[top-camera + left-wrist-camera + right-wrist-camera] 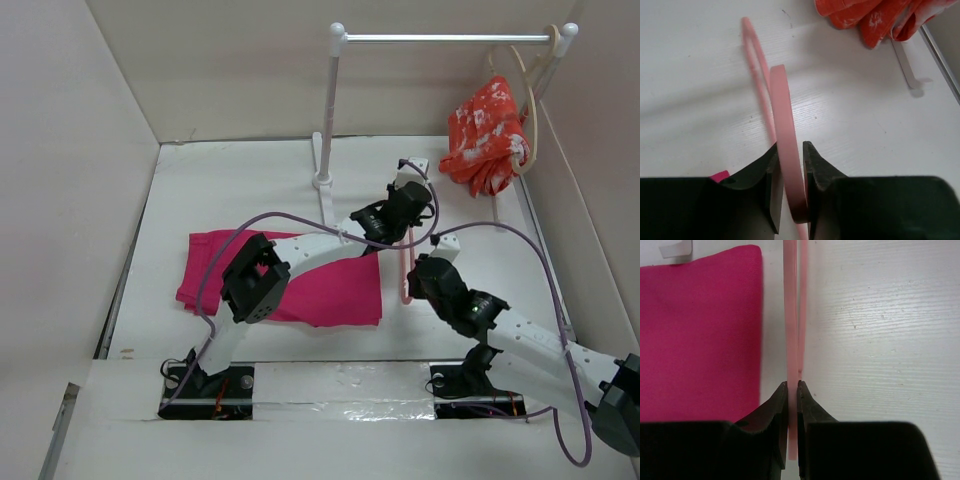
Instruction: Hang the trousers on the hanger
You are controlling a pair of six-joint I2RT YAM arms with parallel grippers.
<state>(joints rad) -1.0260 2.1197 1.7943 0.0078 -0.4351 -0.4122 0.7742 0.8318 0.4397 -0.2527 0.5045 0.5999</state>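
Hanger [405, 280] is held upright on edge, pinched in the jaws of right gripper, with left gripper [790, 149] closing on it, just beside trousers [325, 290] laid flat on the worktop [240, 190].

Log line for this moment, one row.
left claw: closing on hanger | right claw: shut on hanger | trousers: lying on table, beside hanger
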